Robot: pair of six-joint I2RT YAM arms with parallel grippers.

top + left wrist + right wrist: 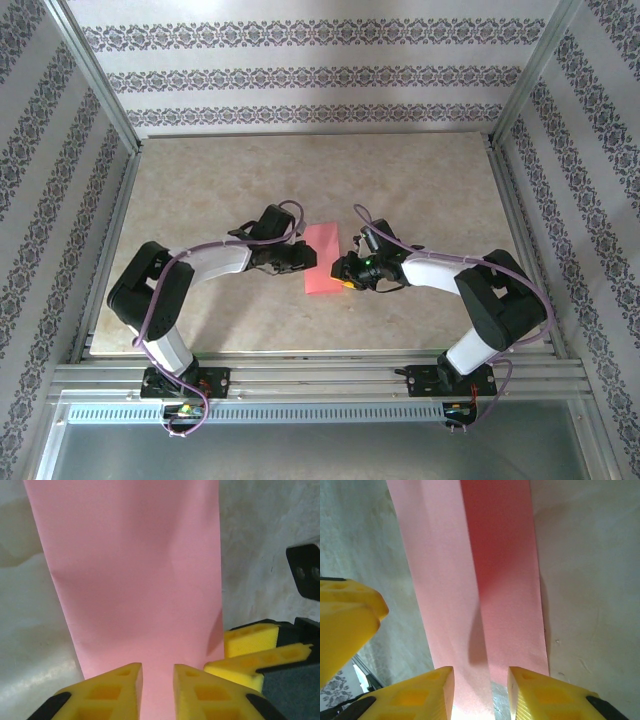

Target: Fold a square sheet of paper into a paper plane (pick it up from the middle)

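the square sheet of paper (322,258), folded into a strip, lies mid-frame on the surface (200,190). left gripper (298,258) and right gripper (347,270) flank its 2 long edges, jaws slightly parted, clamping nothing. risk: uneven pinches could skew the crease or drag the sheet.

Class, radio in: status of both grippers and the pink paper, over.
Left gripper open, left edge of the pink paper. Right gripper open, right edge. Paper folded to a strip, no plane yet. Grippers crowd each other across it.

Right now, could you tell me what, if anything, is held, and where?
Nothing seems held: left gripper and right gripper stand open over the paper.
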